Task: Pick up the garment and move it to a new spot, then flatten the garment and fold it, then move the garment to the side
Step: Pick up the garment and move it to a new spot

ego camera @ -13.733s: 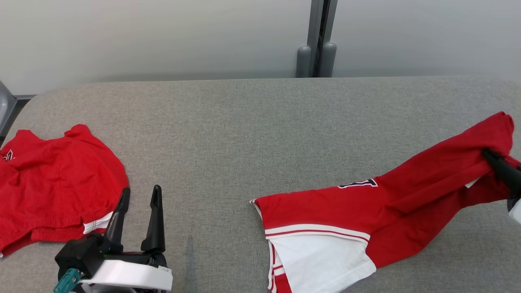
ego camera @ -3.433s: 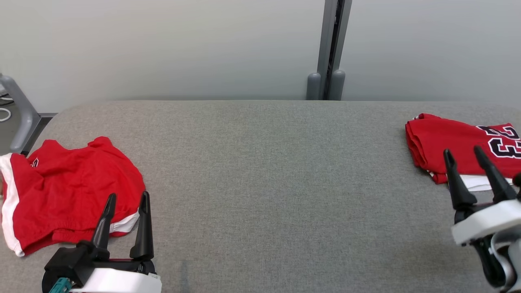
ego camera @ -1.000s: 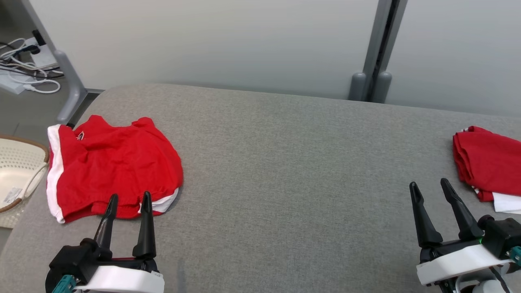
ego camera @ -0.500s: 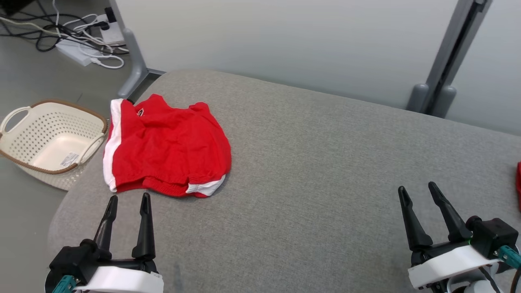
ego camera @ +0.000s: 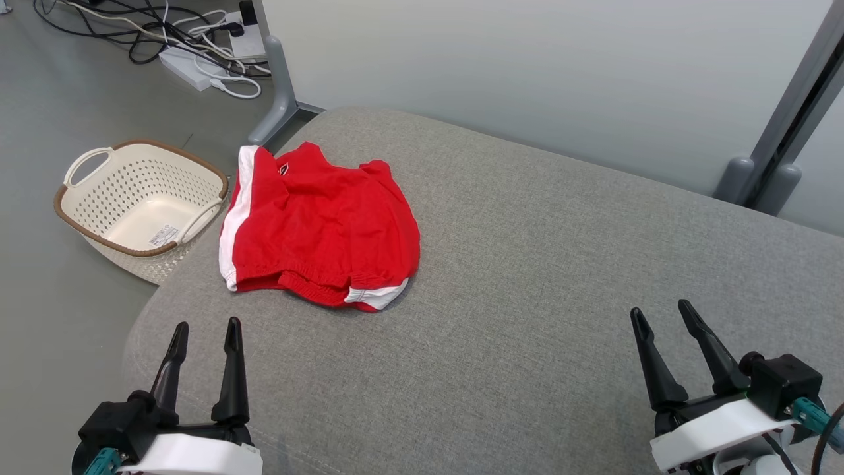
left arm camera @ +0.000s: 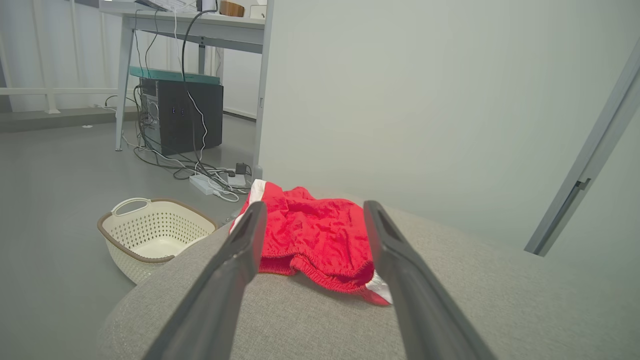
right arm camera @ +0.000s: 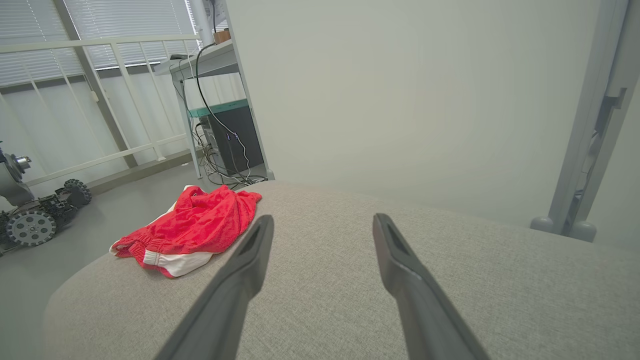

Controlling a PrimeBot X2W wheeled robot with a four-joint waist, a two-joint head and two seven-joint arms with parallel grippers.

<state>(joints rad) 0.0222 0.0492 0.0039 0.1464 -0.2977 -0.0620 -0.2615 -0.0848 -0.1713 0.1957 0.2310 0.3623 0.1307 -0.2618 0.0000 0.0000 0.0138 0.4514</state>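
Observation:
A red garment with white trim, a pair of shorts, lies crumpled on the left end of the grey padded table. It also shows in the left wrist view as the garment straight beyond my fingers, and as the garment at the left of the right wrist view. My left gripper stands open and empty near the table's front left edge, short of the shorts. My right gripper is open and empty at the lower right, far from them.
A cream perforated basket with handles stands on the floor left of the table. Cables and a power strip lie on the floor behind it. A grey post rises against the wall at the back right.
The head view has swung left: the shorts and basket have shifted toward the picture's middle and the folded red jersey has left the right edge. My left gripper stays open, and my right gripper has opened.

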